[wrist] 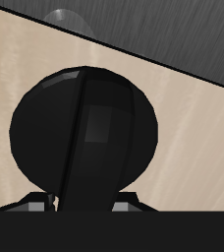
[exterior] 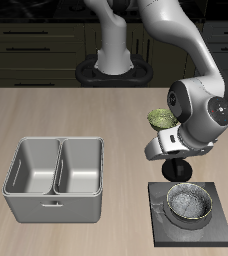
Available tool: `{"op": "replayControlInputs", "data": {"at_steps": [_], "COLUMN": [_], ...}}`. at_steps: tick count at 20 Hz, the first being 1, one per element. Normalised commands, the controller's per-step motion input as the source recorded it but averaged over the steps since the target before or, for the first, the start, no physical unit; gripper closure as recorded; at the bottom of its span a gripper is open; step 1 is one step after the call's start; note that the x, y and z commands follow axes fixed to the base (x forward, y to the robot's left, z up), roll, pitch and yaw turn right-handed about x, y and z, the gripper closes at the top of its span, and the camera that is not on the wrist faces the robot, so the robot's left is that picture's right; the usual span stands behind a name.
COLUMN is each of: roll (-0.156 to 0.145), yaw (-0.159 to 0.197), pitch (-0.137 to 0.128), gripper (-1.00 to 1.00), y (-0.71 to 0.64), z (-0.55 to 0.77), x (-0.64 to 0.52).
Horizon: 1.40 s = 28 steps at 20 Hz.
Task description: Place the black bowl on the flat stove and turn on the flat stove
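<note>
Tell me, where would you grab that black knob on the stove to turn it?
Come straight down from above and pinch the knob's raised ridge across its long flat sides, one finger on each. It faces up at the flat stove's edge, and the black bowl appears to sit clear of it.

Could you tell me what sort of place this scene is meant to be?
Most likely a simulated kitchen worktop. A flat stove with the black bowl on it sits on a wooden table, beside a grey double-compartment basin, with dark cabinet fronts behind.
</note>
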Motion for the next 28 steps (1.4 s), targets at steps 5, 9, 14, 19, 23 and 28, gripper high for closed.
{"op": "replayControlInputs", "data": {"at_steps": [5,9,14,19,23,28], "roll": [-0.044,0.087,0.034,0.06,-0.002,-0.013], "yaw": [0.209,0.046,0.144,0.162,0.176,0.11], "pitch": [0.022,-0.022,-0.066,0.0,0.015,0.045], "gripper": [1.0,1.0,1.0,-1.0,-1.0,-1.0], "y": [-0.36,-0.18,0.08,0.03,-0.09,-0.16], "z": [-0.01,0.14,0.22,0.13,-0.02,0.02], "x": [-0.04,-0.14,-0.26,-0.12,-0.13,-0.24]}}
